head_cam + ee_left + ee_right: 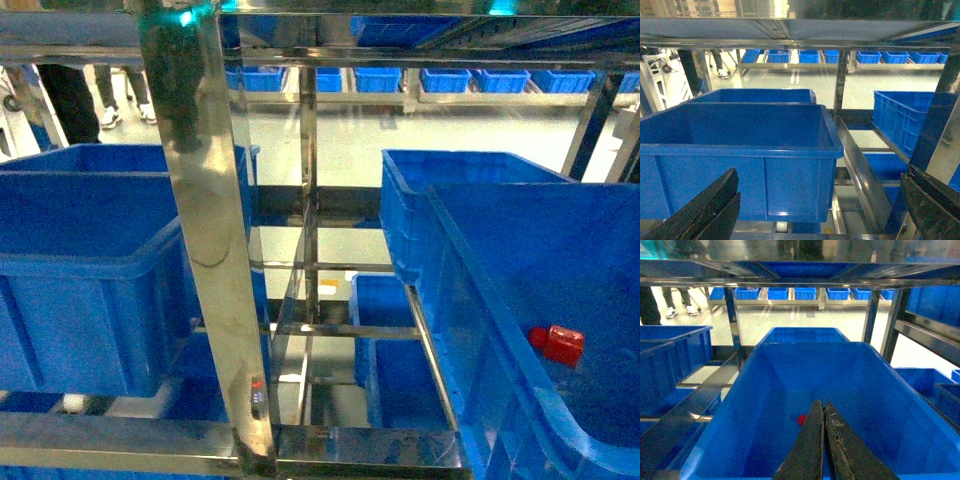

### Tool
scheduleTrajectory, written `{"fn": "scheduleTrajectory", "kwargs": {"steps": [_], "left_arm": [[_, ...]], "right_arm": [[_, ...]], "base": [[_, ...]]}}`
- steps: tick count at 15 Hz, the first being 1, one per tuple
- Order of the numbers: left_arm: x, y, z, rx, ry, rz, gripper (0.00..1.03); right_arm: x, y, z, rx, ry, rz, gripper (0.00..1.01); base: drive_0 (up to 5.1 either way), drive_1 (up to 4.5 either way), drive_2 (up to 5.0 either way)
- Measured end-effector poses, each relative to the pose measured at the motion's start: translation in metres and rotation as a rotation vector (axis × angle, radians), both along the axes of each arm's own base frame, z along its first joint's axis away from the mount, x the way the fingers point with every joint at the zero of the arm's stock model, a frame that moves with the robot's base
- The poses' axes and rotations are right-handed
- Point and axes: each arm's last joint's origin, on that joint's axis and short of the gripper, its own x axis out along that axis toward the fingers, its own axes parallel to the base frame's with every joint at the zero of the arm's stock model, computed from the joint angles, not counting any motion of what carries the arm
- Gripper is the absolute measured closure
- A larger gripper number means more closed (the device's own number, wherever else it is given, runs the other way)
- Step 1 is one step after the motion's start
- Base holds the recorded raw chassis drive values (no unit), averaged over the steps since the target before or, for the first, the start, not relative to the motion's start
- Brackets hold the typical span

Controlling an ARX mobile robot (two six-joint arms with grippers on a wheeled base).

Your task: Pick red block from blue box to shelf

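The red block (557, 343) lies on the floor of the smooth-walled blue box (560, 240) at the right of the head view. In the right wrist view the red block (801, 419) peeks out just left of my right gripper (822, 405), which is shut with nothing in it and hovers over the blue box (805, 365). My left gripper (821, 175) stands open and empty in front of a dark blue crate (740, 150). The steel shelf (205, 200) frames all of it. Neither gripper shows in the head view.
Dark blue crates (90, 260) sit on the shelf's left side, and another (470, 190) stands behind the blue box. A shelf rail (860, 165) runs between the crates. More crates (805, 292) line a far rack, and people (70, 100) stand at the back left.
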Motion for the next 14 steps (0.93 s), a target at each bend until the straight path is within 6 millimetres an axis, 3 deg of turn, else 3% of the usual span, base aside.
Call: {"fn": "scheduleTrajectory", "kwargs": {"steps": [5,6,13,14], "left_arm": [[0.0,0.0,0.0,0.0,0.0,0.0,0.05],[0.0,0.0,0.0,0.0,0.0,0.0,0.05],[0.0,0.0,0.0,0.0,0.0,0.0,0.05],[0.0,0.0,0.0,0.0,0.0,0.0,0.05]], "right_arm": [[0.0,0.0,0.0008,0.0,-0.008,0.0,1.0],[0.0,0.0,0.0008,0.0,-0.009,0.0,0.94],[0.0,0.0,0.0008,0.0,-0.009,0.0,0.09],[0.0,0.0,0.0008,0.0,-0.009,0.0,0.01]], "base": [[0.0,0.0,0.0],[0.0,0.0,0.0],[0.0,0.0,0.0],[0.0,0.0,0.0]]}}
